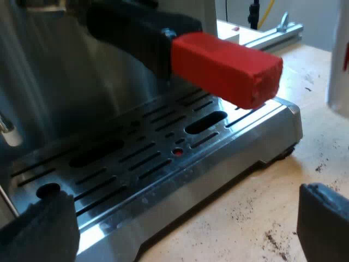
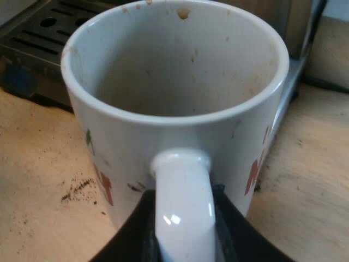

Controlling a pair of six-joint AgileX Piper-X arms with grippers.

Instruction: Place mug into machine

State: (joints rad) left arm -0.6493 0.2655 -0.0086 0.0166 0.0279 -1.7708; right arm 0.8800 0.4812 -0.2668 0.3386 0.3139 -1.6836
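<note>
While right hand (image 2: pixel 182 237) clamps mug (image 2: pixel 174 109) handle, left hand (image 1: pixel 180 226) spread, empty; mug base hidden.

White mug (image 2: pixel 174 125), red and green marks; dark handle (image 1: pixel 188 52), red end; silver tray (image 1: pixel 218 158)

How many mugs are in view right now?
1. The white ceramic mug, stained inside, is gripped by its handle in my right hand, close to the steel espresso machine's slotted drip tray. No other mug is in view.
</note>
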